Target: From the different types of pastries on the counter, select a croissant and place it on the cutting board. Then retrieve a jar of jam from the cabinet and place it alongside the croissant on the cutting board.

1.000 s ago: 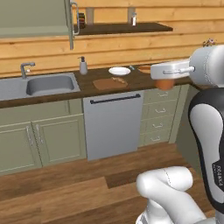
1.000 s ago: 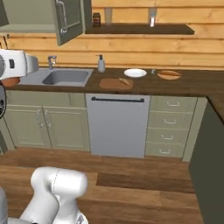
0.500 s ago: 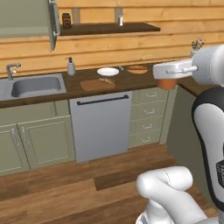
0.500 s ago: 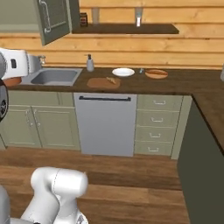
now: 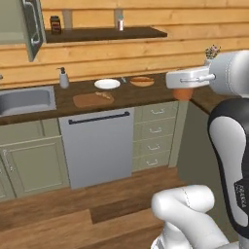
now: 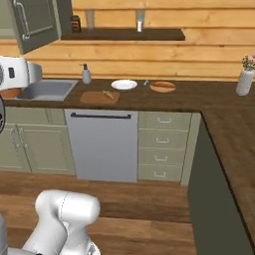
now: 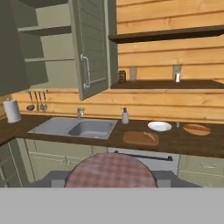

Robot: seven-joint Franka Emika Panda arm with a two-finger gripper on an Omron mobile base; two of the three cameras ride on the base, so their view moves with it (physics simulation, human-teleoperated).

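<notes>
My gripper (image 5: pixel 183 91) is shut on the jar of jam (image 5: pixel 183 94), an orange jar hanging under the white hand at chest height, away from the counter. The same jar (image 6: pixel 10 92) shows at the left edge of the right base view. In the hand view its red checked lid (image 7: pixel 111 171) sits between the fingers. The brown cutting board (image 5: pixel 91 100) lies on the counter right of the sink, with the croissant (image 5: pixel 104 95) on its right part. In the hand view the board (image 7: pixel 139 138) lies far ahead of the jar, carrying the croissant (image 7: pixel 151 136).
The upper cabinet door (image 7: pixel 90 49) stands open above the sink (image 7: pixel 75 127). A white plate (image 5: pixel 107 83), a brown dish with a pastry (image 5: pixel 142 81) and a soap bottle (image 5: pixel 63 78) stand behind the board. A counter wing with a vase (image 6: pixel 244 81) runs along the right.
The whole scene has slid left in both base views, so the camera has moved. The jar stays in the shut gripper, held the same way.
</notes>
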